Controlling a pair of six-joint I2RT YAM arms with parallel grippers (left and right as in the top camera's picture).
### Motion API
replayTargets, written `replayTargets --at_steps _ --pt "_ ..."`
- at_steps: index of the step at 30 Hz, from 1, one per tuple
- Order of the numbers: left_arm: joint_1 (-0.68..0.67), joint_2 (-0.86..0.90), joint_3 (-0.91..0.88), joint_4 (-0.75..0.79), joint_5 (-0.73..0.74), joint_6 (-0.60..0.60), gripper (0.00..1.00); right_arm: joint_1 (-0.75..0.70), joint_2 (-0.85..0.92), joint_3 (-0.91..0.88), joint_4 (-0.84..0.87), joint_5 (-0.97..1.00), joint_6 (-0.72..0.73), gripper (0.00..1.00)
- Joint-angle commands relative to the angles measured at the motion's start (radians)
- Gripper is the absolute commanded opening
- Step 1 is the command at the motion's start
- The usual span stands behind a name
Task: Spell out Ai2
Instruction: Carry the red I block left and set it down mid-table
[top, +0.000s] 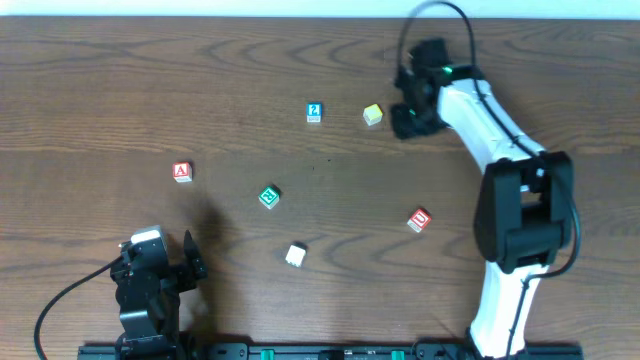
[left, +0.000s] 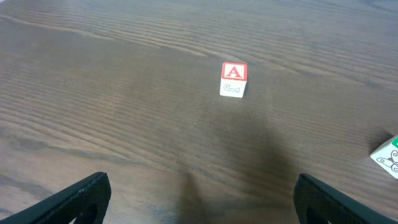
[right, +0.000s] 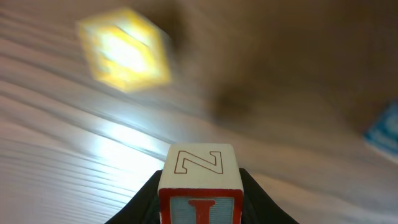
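Pinching the I block (right: 200, 186) between its dark fingers (right: 144, 205), the right gripper (top: 408, 118) hangs over the far right of the table (top: 100, 80); red-framed I on the face toward the wrist camera, an outlined Z or N on top; block hidden under the gripper in the overhead view. Yellow block (top: 373, 115) just beside the gripper; 2 block (top: 314, 113), blue, a little further left in the same far row. A block (top: 182, 171), red, sits alone at mid-left, A facing up in the left wrist view (left: 234, 79). Left gripper (top: 192, 258) near the front edge, well apart from the A block; its fingers (left: 81, 198) spread wide, nothing between them. Green block (top: 269, 196), red block (top: 419, 220) and white block (top: 295, 255) lie scattered between, probably not needed. Handling, by judgement: blocks look small, light, rigid, flat-sided; painted faces may be a bit slick; no fragility to worry about. Best hold is on two opposite side faces, fingers square to them and centred, wanted letter left facing up; a corner or skewed pinch would likely twist the cube on release. Setting down gently matters, since so light a block could tip or skid.
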Motion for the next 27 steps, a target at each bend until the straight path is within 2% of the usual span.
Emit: replayTargets --at_steps 1,5,6,8,14,20,27 --pt "0.003 -0.005 -0.011 0.001 -0.010 0.011 0.95 0.107 0.005 0.080 -0.004 -0.023 0.102 0.21" --pt "0.003 -0.005 -0.011 0.001 -0.010 0.011 0.95 0.224 0.007 0.082 -0.002 0.064 0.335 0.21" --pt "0.003 -0.005 -0.011 0.001 -0.009 0.011 0.95 0.251 0.007 0.076 -0.005 0.090 0.392 0.17" --pt "0.003 -0.005 -0.011 0.001 -0.009 0.011 0.95 0.296 0.007 0.069 -0.016 0.148 0.451 0.18" --pt "0.003 -0.005 -0.011 0.001 -0.010 0.011 0.95 0.367 0.010 0.056 -0.037 0.226 0.575 0.17" --pt "0.003 -0.005 -0.011 0.001 -0.009 0.011 0.95 0.382 0.024 -0.033 -0.020 0.256 0.726 0.17" --pt "0.003 -0.005 -0.011 0.001 -0.010 0.011 0.95 0.389 0.028 -0.106 0.060 0.211 0.729 0.22"
